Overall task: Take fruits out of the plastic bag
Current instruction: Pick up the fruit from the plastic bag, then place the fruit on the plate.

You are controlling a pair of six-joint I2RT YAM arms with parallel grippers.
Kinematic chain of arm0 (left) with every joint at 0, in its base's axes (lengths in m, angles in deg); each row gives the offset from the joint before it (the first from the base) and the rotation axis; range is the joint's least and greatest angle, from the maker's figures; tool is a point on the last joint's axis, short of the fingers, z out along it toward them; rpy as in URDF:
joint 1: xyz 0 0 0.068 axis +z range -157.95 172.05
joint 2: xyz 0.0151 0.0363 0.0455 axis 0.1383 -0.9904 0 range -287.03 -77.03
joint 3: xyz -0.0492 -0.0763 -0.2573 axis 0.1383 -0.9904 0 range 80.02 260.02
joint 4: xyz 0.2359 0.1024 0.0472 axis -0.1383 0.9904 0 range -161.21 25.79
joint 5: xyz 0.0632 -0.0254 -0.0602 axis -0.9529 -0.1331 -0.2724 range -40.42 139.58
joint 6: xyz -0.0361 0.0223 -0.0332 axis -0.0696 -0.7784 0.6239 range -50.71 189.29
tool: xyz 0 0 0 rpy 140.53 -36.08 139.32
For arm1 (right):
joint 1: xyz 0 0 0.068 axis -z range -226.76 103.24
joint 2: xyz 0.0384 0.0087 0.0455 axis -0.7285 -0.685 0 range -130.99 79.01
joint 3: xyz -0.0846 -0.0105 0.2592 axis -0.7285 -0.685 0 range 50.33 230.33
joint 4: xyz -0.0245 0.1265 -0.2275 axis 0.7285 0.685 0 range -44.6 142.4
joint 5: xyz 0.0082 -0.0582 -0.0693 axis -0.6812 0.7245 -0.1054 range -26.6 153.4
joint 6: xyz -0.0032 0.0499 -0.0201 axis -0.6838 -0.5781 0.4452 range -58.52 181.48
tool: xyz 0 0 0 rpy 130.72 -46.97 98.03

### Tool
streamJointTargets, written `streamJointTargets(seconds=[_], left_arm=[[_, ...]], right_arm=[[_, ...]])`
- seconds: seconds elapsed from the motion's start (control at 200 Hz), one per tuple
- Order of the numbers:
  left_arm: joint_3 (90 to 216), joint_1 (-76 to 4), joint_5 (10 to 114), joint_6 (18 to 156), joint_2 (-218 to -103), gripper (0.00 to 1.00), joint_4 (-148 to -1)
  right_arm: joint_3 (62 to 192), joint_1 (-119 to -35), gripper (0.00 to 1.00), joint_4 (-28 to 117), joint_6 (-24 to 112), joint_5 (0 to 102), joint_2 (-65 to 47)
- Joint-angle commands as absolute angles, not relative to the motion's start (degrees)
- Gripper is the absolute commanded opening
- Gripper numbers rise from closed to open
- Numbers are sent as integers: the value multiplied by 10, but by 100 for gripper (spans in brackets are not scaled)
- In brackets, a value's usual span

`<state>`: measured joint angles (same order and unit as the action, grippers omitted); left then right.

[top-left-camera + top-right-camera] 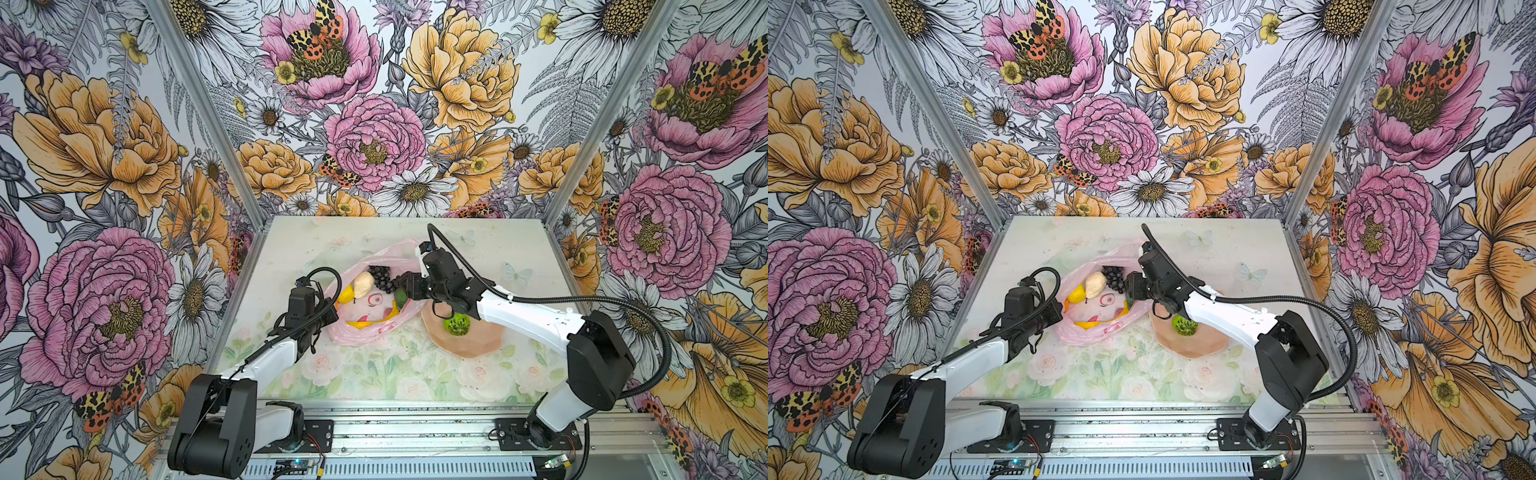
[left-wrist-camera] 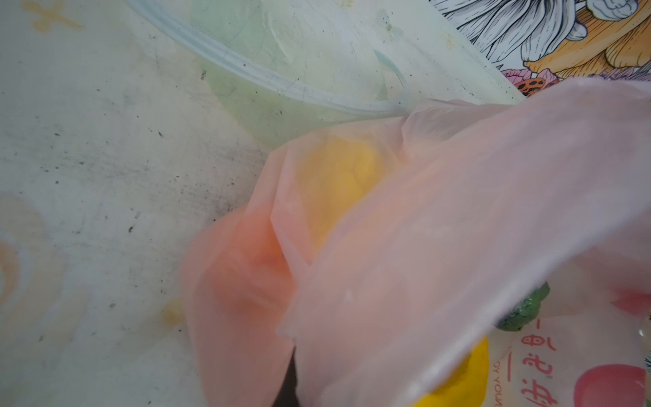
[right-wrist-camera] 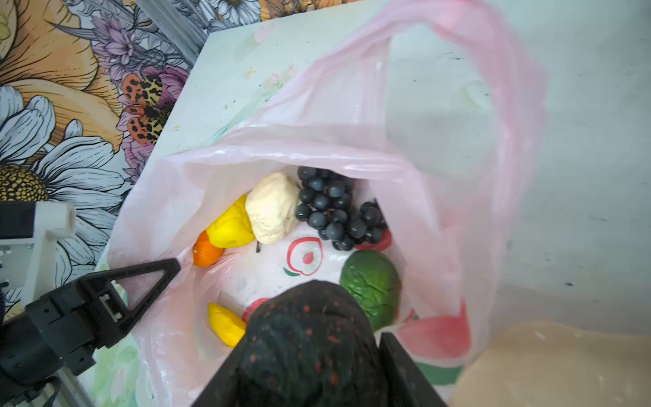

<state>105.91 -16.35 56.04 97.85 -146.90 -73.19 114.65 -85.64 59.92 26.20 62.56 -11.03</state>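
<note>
Avocado (image 3: 370, 285) sits right beside the right pincer (image 1: 399, 285), at the plastic bag (image 1: 365, 334) rim facing the bench's right edge; can't tell if it's gripping anything.

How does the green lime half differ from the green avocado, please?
The lime half lies on the peach dish, outside the plastic bag; the avocado lies inside the bag. The lime half is bright yellow-green and round; the avocado is darker green and oval, with wrinkled skin. Both are green toy fruits.
</note>
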Motion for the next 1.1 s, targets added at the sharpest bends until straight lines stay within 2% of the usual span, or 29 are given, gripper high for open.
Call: streamJointTargets(seconds=[0.0, 0.24, 0.565, 1.096], left_arm=[[1061, -169, 552, 970, -1470, 0, -739], [1062, -173, 548, 968, -1471, 0, -738], [1066, -178, 544, 965, -1475, 0, -735], [1066, -190, 536, 960, -1472, 0, -733]], right_arm=[[1102, -826, 44, 602, 254, 629, -57], [1002, -736, 43, 630, 258, 617, 19], [928, -654, 42, 652, 261, 618, 45], [911, -643, 43, 677, 271, 652, 21]])
